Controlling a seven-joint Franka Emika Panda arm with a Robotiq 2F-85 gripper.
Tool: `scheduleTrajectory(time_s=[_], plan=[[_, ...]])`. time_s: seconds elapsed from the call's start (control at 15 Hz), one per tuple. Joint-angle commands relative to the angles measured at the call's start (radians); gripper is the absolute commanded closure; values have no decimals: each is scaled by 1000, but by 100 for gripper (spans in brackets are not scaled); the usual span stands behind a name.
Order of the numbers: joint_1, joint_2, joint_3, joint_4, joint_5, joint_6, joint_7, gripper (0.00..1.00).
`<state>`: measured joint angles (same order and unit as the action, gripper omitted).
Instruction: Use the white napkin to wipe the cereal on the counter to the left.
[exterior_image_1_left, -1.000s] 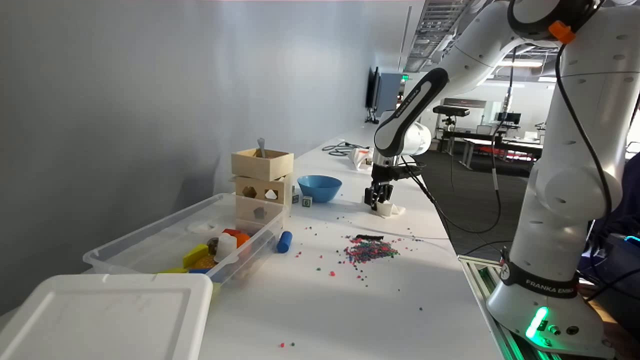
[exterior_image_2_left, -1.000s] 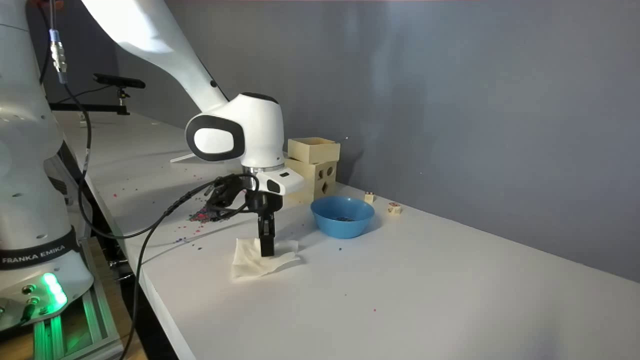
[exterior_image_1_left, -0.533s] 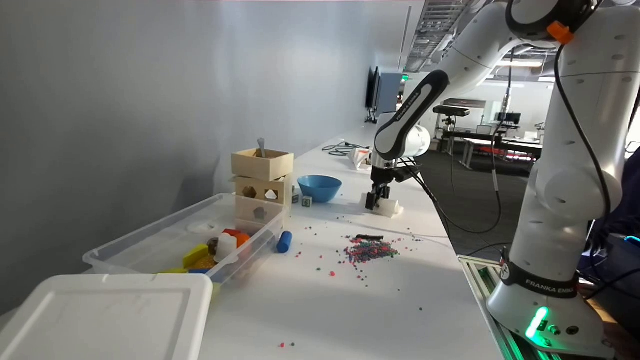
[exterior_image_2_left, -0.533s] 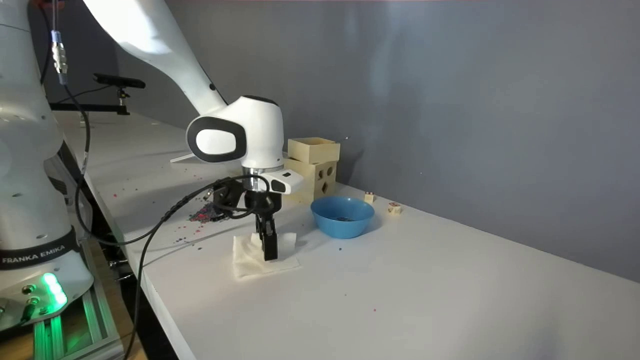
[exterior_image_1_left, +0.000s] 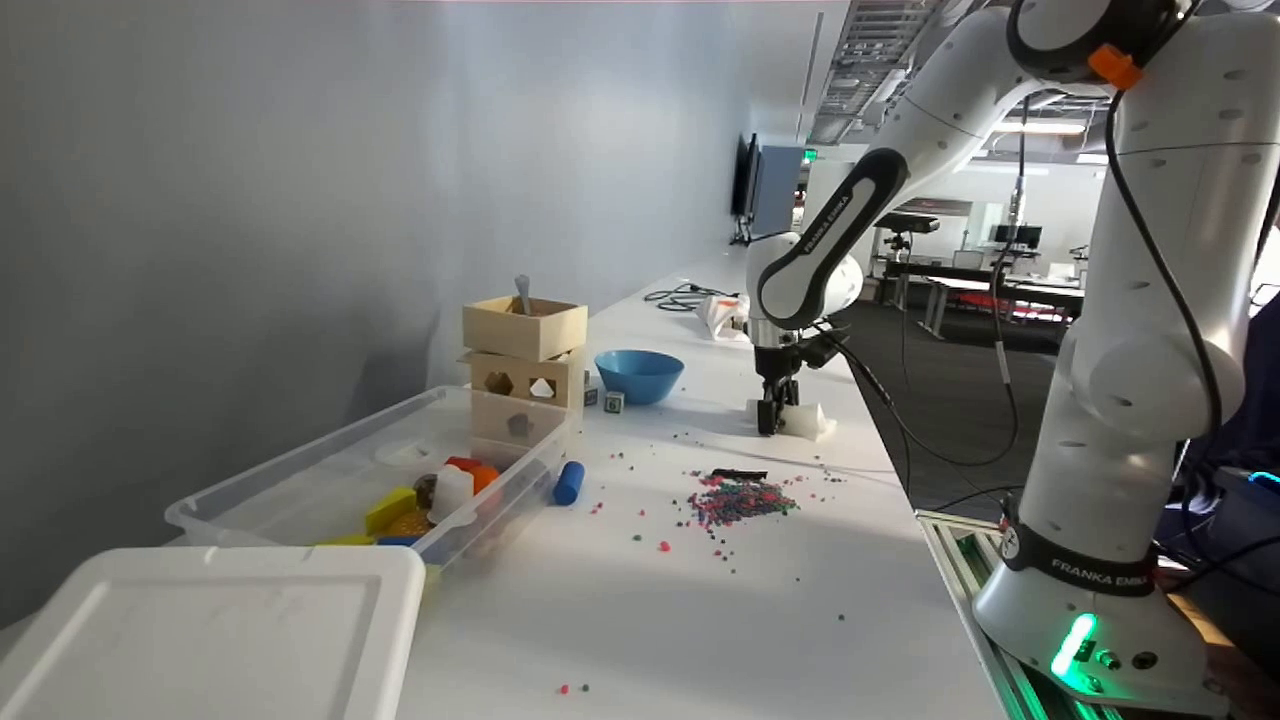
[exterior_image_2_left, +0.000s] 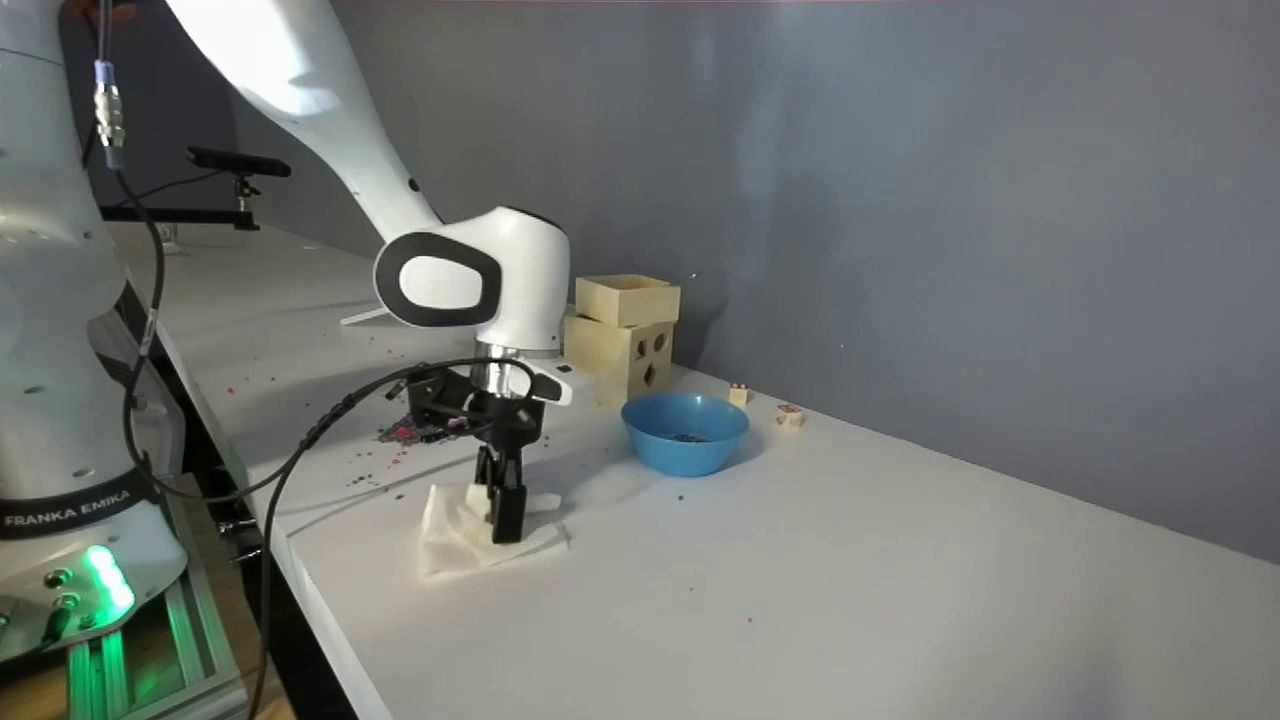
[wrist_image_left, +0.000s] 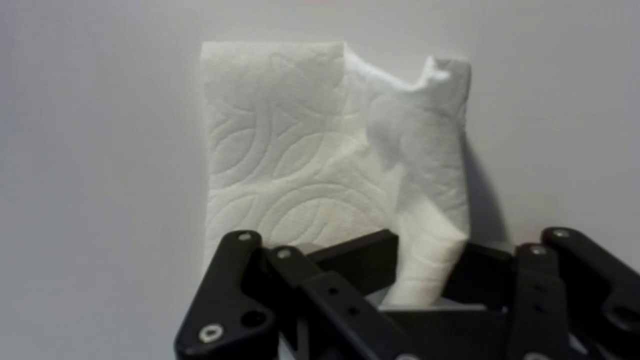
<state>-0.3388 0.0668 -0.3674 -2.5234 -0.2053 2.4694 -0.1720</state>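
Observation:
The white napkin (exterior_image_2_left: 450, 540) lies partly flat and partly bunched on the white counter (exterior_image_2_left: 900, 600). It also shows in an exterior view (exterior_image_1_left: 808, 422) and fills much of the wrist view (wrist_image_left: 300, 150). My gripper (exterior_image_2_left: 506, 530) points down at the counter, seen also in an exterior view (exterior_image_1_left: 777, 422). In the wrist view the fingers (wrist_image_left: 430, 270) are closed on a raised fold of the napkin, toward its right side. The cereal (exterior_image_1_left: 740, 502) is a loose dark and pinkish cluster with strays, apart from the napkin; the gripper's mount partly hides it in an exterior view (exterior_image_2_left: 402, 431).
A blue bowl (exterior_image_2_left: 684, 440) with dark bits inside stands near the gripper. Stacked wooden boxes (exterior_image_1_left: 525, 335), letter blocks (exterior_image_1_left: 613, 403), a blue cylinder (exterior_image_1_left: 568, 483), a clear bin (exterior_image_1_left: 300, 455) and its lid (exterior_image_1_left: 220, 630) line the wall side. A black piece (exterior_image_1_left: 740, 474) touches the cereal.
My gripper and the napkin have moved together toward the counter's robot-side edge, away from the bowl. The napkin's folds have shifted a little. The cereal has not moved.

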Motion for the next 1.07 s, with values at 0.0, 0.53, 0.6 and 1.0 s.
scheduleTrajectory(time_s=[0.0, 0.53, 0.6, 1.0], plan=[[-12, -24, 14, -10, 120, -56, -63, 100], [-4, -5, 10, -1, 130, 18, 23, 100], [-2, -4, 9, 1, 121, 31, 52, 100], [-3, -3, 10, 1, 116, 69, 68, 100]])
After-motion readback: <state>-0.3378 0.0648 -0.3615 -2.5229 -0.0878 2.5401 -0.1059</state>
